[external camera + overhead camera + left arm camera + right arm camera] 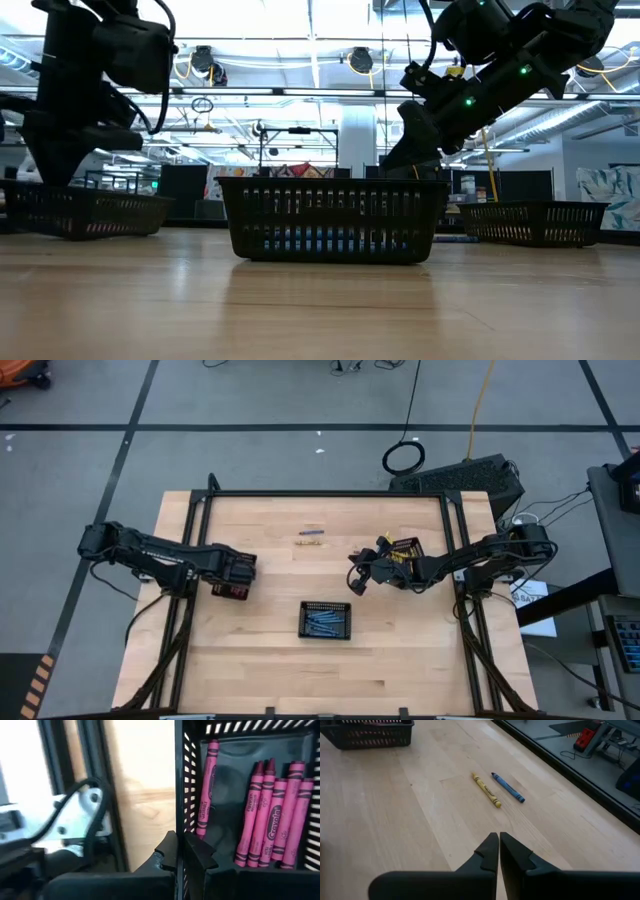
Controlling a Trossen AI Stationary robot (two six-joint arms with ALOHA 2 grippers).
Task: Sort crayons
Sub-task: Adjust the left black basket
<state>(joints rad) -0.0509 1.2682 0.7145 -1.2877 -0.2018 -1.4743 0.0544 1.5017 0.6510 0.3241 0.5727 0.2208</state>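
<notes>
- Lying loose on the table (250, 670), a yellow crayon (486, 790) and blue crayon (508, 787) sat side by side.
- Right gripper (498, 851) hovered near them, fingers closed, empty.
- Left gripper (180, 854) was closed on the rim of the tray (240, 740) of pink crayons (272, 820).

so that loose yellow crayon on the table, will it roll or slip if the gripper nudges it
Probably. The yellow crayon looks like a thin round stick lying flat on smooth bare wood, so a sideways nudge would likely roll it, perhaps toward the blue crayon beside it. It looks stiff and light; its paper wrap may give some grip.
</notes>
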